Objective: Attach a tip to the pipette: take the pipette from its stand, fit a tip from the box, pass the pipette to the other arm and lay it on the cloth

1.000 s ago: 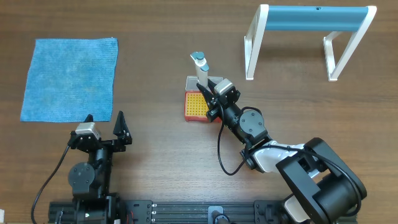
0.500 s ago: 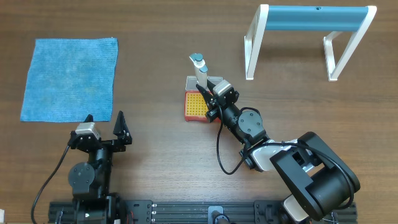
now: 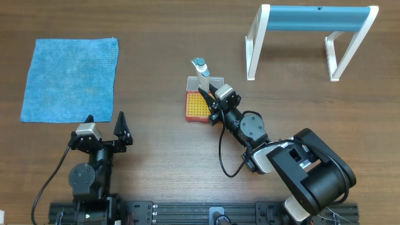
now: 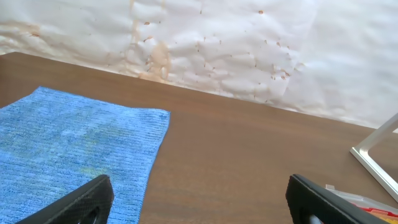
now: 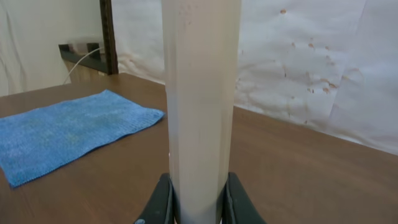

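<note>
This is a lab bench set up for robot trials, not a home or a shop. My left arm (image 3: 92, 159) and my right arm (image 3: 306, 172) are fixed to a black slotted rail (image 3: 162, 211) along one edge of a plain wood-grain table (image 3: 162, 56), and a black cable (image 3: 220, 150) loops off the right one. What lies on the table is lab gear — a pipette (image 3: 202, 72), a tip box (image 3: 195, 106) with a yellow grid, a white stand (image 3: 312, 17) with a blue crossbar — plus one blue cloth (image 3: 70, 80) spread flat. Behind the table, crinkled white sheeting (image 4: 249, 50) with brownish spots covers the wall, and a dark post (image 5: 107, 37) stands at its end.
</note>
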You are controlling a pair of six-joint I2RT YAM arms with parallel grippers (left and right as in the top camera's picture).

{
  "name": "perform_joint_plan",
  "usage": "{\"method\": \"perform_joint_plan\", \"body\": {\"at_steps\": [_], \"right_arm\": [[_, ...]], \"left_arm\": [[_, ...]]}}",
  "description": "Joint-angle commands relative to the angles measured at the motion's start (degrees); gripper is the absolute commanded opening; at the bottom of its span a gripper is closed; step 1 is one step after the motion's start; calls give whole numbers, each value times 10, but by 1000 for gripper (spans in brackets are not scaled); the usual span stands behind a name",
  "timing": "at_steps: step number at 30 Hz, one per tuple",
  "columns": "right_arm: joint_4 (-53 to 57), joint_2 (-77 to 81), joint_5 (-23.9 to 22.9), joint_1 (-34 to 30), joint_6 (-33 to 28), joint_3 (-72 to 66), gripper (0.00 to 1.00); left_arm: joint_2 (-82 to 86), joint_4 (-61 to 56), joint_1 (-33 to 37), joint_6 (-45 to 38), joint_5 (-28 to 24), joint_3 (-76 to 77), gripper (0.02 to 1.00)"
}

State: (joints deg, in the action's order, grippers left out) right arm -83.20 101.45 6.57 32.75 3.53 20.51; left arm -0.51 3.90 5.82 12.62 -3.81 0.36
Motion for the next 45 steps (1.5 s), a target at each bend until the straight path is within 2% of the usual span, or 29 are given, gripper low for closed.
{"method": "perform_joint_plan", "body": {"at_steps": [1,3,6,45], "right_arm": [[-7,5,5,5,-8,-3,77],[-7,5,6,5,-4,-3,77],[-7,5,37,5,-2,0,75],[-6,30,31,3,-4,26,75]], "left_arm": [[3,5,2,-10,6,0,901],[3,5,2,-9,6,0,899],[3,5,2,-9,6,0,901],[3,5,2,-10,6,0,899]]}}
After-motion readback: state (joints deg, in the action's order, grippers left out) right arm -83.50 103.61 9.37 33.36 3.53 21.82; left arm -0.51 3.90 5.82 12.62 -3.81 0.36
